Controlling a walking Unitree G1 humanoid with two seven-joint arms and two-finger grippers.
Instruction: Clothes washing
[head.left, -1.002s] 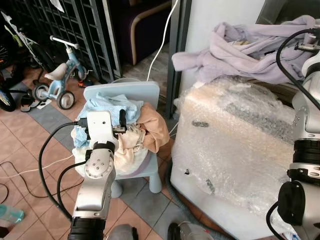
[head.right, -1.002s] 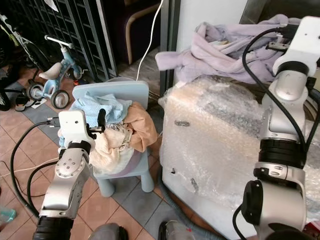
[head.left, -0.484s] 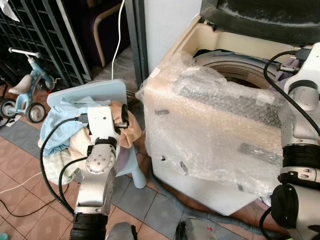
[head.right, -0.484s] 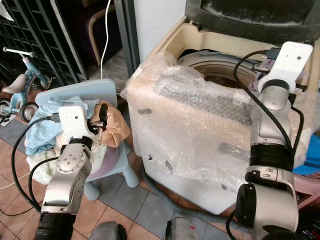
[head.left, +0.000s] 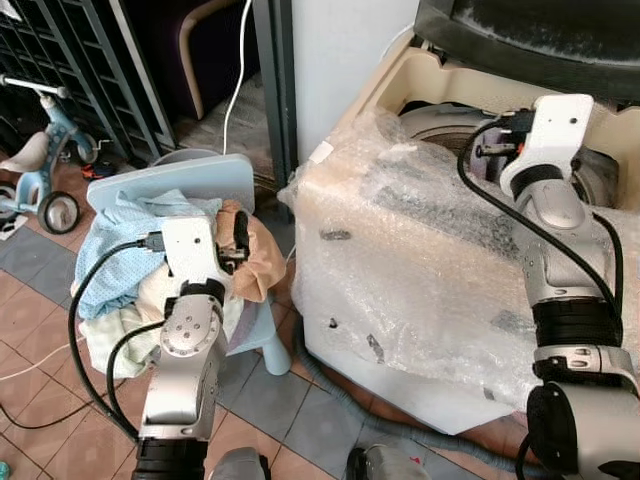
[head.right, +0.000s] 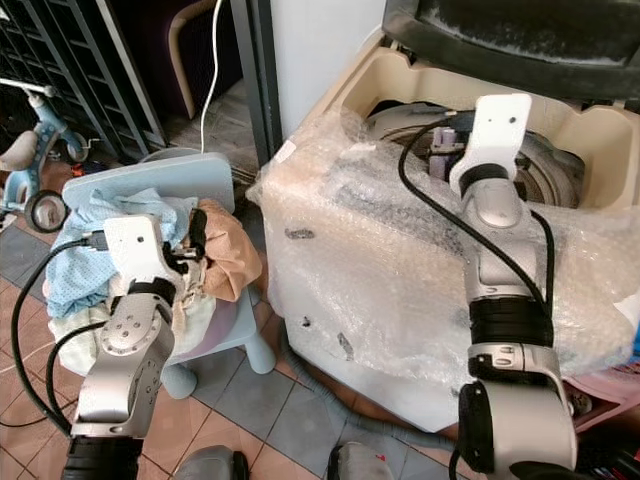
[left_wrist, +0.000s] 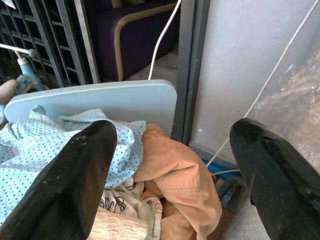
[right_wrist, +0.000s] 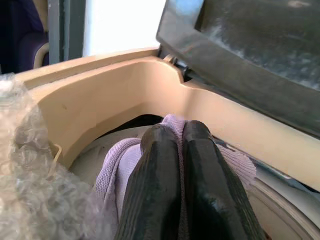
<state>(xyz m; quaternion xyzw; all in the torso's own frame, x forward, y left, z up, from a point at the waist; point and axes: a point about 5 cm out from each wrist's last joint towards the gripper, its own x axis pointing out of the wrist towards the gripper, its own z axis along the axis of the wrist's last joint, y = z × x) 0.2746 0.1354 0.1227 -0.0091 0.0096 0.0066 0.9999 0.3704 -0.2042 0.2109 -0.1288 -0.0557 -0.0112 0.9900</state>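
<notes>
Inside washing machine (head.right: 400, 250) drum: lilac garment (right_wrist: 117, 172), pinched by clenched right gripper (right_wrist: 181, 135); chair (head.left: 170, 180) holds clothes pile (head.left: 120, 260), apparently just below spread, empty left gripper (left_wrist: 170, 165).

I am operating in a home laundry corner — a top-loading washing machine (head.left: 430, 250) in bubble wrap, a child's plastic chair (head.left: 170, 185) heaped with clothes (head.left: 120, 250), a toddler tricycle (head.left: 35, 175) — on a tiled floor (head.left: 40, 330).

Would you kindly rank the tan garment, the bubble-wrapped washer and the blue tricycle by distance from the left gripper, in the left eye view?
1. Tan garment, on the chair, just beyond the left gripper.
2. Bubble-wrapped washer, to its right.
3. Blue tricycle, far left.
</notes>
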